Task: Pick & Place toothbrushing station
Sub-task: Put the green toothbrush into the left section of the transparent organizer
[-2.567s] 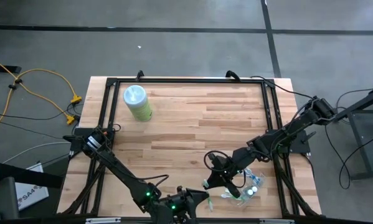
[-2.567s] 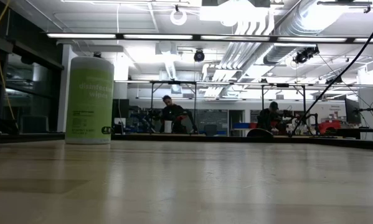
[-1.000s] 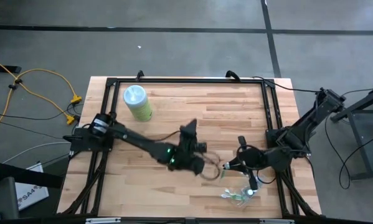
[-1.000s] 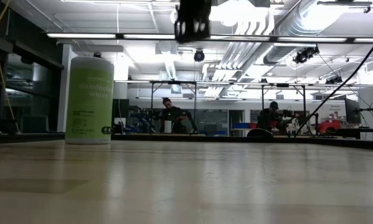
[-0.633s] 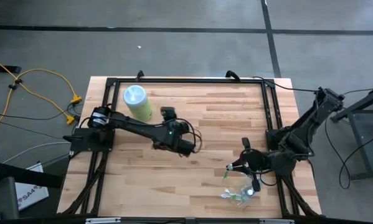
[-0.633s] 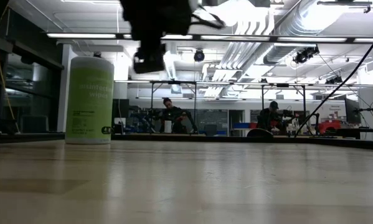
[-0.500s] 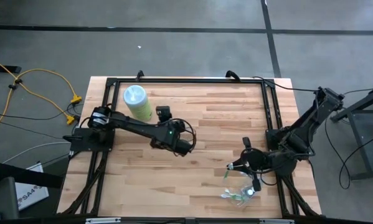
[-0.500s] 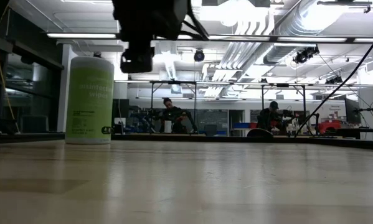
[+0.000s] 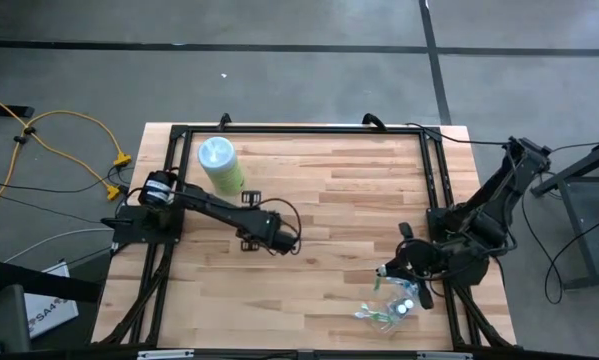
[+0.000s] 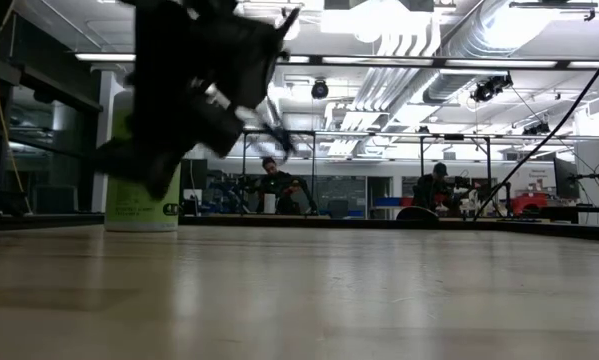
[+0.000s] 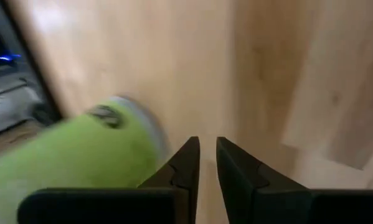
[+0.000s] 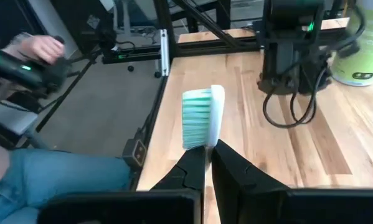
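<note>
My right gripper [image 9: 391, 276] is shut on a toothbrush with green bristles [image 12: 202, 124]. It hovers just on the far side of the clear cup and the other brushes [image 9: 384, 313], which rest on the table near its near right corner. My left gripper [image 9: 249, 199] is shut and empty. It is above the table's left half and points at bare wood beside the pale-green canister [image 9: 221, 165]. The small blue tube cannot be made out. My right gripper pinches the toothbrush's neck [image 12: 208, 147] just under the bristle head, between its two fingers. The head sticks out past the fingertips, with the bristles facing sideways. The handle is hidden behind the gripper. The brush is lifted clear of the table.
The pale-green canister with a light-blue lid stands at the far left [image 10: 144, 160]. A black metal frame [image 9: 299, 130] rims the table. A seated person [image 12: 43, 168] holding a controller is beside the table's edge in the right wrist view. The table's middle is bare wood [image 9: 349, 200].
My left gripper has swung from the table's middle toward the left, up to the canister, closing. My right gripper has gone a little toward the table's right and far edge, with the toothbrush still in it.
</note>
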Robot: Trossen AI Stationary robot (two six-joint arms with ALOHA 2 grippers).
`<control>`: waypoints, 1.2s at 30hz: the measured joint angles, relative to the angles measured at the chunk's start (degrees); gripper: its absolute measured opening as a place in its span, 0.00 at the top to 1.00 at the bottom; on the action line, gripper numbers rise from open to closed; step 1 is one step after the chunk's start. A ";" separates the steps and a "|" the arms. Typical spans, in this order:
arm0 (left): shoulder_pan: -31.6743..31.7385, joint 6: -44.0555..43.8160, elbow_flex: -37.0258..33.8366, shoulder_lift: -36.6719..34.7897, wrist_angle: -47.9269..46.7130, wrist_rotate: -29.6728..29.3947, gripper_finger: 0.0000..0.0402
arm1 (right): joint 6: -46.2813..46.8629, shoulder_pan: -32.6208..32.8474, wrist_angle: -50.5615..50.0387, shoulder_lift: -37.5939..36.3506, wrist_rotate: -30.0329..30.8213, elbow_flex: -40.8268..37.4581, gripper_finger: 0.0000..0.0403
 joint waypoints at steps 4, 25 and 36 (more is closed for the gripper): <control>-1.08 -3.39 -5.95 0.15 2.29 4.13 0.89 | 0.55 0.98 -0.57 -0.86 -0.05 0.00 0.99; -6.85 -10.73 -7.91 0.13 3.79 4.68 0.89 | 11.17 8.11 -5.42 3.46 -0.11 -0.02 0.99; -7.02 -12.61 -7.83 0.13 3.87 5.68 0.89 | 12.05 8.17 -4.28 8.73 0.49 -0.02 0.99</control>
